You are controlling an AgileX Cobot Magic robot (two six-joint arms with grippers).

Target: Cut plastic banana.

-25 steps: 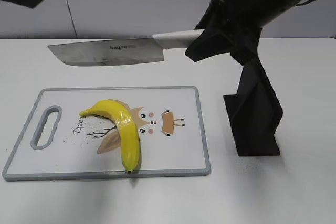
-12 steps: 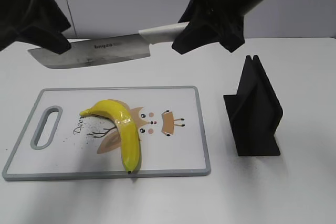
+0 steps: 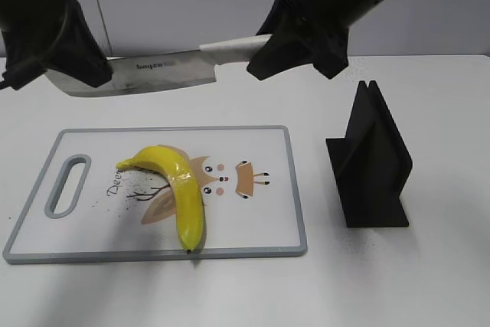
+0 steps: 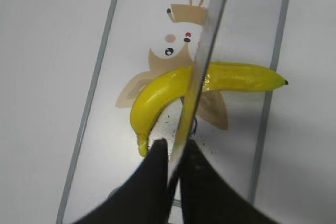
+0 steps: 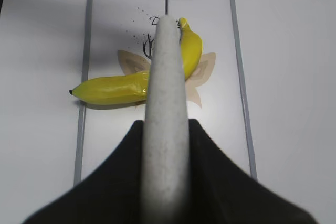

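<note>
White tabletop (image 3: 429, 281) below, pale grey wall (image 3: 191, 5) behind, split by a thin dark vertical seam; on the table a white cutting board (image 3: 260, 227) with grey rim and a slot handle at its left end, printed with a tan cartoon animal (image 3: 222, 178); to the right of the board, apart from it, a black angular knife stand (image 3: 371, 162).

Both arms cut off by the top edge in the exterior view, only dark bulk visible; tip end of the knife (image 3: 157, 73) hidden there behind the left gripper (image 4: 173, 161); brand lettering on the blade too small to read; in the left wrist view the blade seen edge-on as a thin grey strip between two dark fingers pressed against its sides, so clamped on the blade; right gripper (image 5: 165, 145) clenched around the knife's speckled white handle, fingers either side of it; knife held level in the air over the far part of the board, clear of the fruit.

Plastic banana (image 3: 178, 189) lying on the board's middle, over the print, touching nothing else; glossy bright yellow, curved, stem end toward the slot handle, small dark tip at the board's near rim; faint seam at mid-length with a slight sheen around it; both halves joined, uncut.
</note>
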